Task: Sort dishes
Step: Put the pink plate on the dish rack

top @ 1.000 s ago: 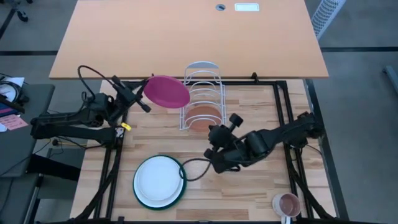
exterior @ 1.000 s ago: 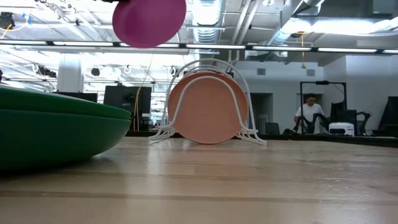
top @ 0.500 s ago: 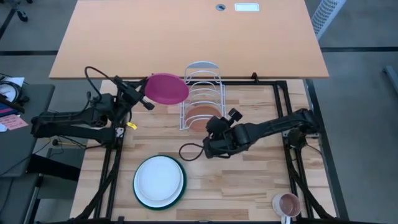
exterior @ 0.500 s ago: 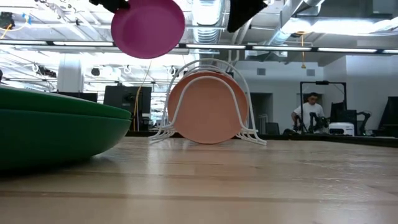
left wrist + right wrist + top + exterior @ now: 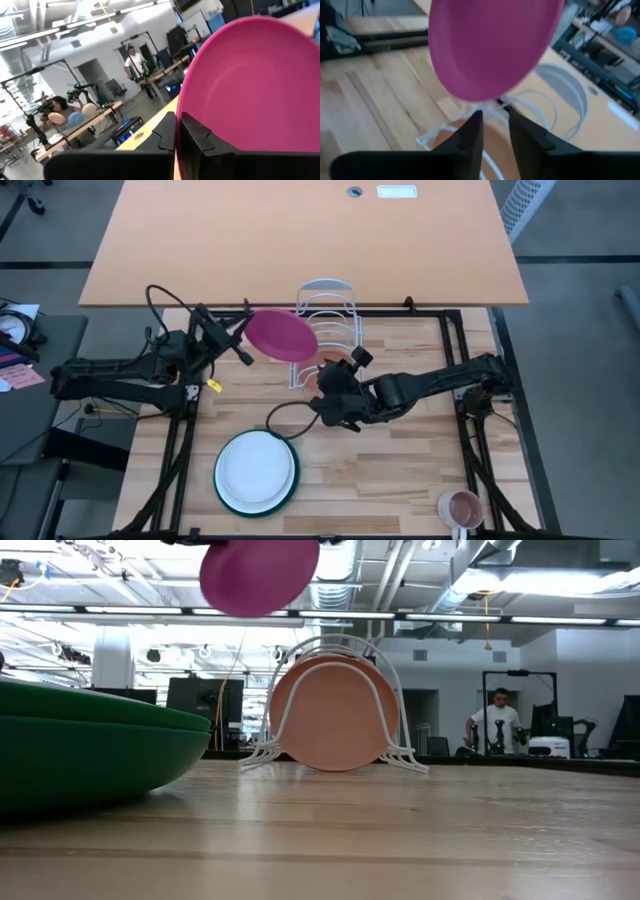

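The magenta-pink plate (image 5: 283, 336) hangs in the air over the left side of the white wire rack (image 5: 327, 305), with my left gripper (image 5: 243, 340) shut on it. The terracotta plate (image 5: 335, 715) stands on edge in the rack's near slot. My right gripper (image 5: 495, 120) is open, pointing up at the pink plate's lower rim from the rack's near side (image 5: 318, 375). Whether its fingers touch the plate, I cannot tell. The white plate (image 5: 254, 468) lies in the dark green plate (image 5: 90, 750) near the table's front edge. My left gripper pinches the pink plate's rim (image 5: 181, 111) between its two fingers, one on the hollow face and one on the back. The fingers come nearly level from the table's left. The plate is lifted clear and tilted, high above the table (image 5: 258, 575).
A small pink mug (image 5: 460, 507) stands at the table's near right corner. A black cable (image 5: 280, 418) loops in the air from my right gripper. A large orange tabletop (image 5: 300, 240) lies beyond the far edge. People are in the room behind.
My left gripper has carried the pink plate a little toward the table's right, over the rack's left side. My right gripper has swung from the table's middle toward the far edge and left, up to the rack and the plate.
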You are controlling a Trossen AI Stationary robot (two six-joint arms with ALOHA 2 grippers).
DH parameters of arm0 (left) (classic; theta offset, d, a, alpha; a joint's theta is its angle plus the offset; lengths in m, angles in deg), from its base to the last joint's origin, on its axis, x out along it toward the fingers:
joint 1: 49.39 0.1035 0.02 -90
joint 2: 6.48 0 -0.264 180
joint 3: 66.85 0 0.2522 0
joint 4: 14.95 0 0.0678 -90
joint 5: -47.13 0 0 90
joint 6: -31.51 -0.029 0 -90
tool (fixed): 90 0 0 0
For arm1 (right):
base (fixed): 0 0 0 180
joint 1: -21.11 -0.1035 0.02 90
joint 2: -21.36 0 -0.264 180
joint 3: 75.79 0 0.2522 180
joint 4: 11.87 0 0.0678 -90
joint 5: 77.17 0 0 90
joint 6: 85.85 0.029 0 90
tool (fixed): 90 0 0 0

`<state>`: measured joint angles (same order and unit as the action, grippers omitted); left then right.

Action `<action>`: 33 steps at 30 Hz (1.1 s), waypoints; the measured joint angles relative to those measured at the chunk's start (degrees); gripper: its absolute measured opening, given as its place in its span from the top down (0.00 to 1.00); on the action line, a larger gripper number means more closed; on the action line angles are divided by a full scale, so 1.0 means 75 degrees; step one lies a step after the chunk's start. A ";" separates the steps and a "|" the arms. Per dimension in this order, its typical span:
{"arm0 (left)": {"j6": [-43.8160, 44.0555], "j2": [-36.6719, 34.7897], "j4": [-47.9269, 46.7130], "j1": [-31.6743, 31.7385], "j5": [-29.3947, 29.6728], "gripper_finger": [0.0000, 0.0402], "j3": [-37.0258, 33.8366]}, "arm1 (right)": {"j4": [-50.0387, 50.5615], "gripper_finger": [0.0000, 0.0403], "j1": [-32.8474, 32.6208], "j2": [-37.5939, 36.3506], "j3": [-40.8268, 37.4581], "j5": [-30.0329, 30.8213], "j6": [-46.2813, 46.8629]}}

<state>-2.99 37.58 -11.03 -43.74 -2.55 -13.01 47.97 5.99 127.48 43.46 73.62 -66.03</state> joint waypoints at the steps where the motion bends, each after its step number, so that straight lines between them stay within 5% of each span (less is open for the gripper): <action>1: -0.0009 0.0034 0.0048 0.0011 -0.0005 1.00 0.0002 | -0.0083 0.68 -0.0036 0.0000 0.0001 0.0146 -0.0170; 10: -0.0426 0.0372 0.0371 -0.0108 -0.0567 1.00 -0.0007 | -0.2046 0.39 -0.0411 0.0000 0.0001 0.1301 -0.3266; 17: -0.0986 0.0453 0.0549 -0.0518 -0.0478 1.00 -0.0010 | -0.4728 0.37 -0.0235 0.0000 0.0004 0.1513 -0.6343; 33: -0.1992 0.0462 0.0981 -0.1141 0.0087 1.00 -0.0010 | -0.4088 0.42 0.0694 0.0003 0.0004 0.1244 -0.5681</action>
<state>-17.93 41.04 -3.67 -52.30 -1.89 -13.08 17.31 11.19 127.51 43.49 82.95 -108.64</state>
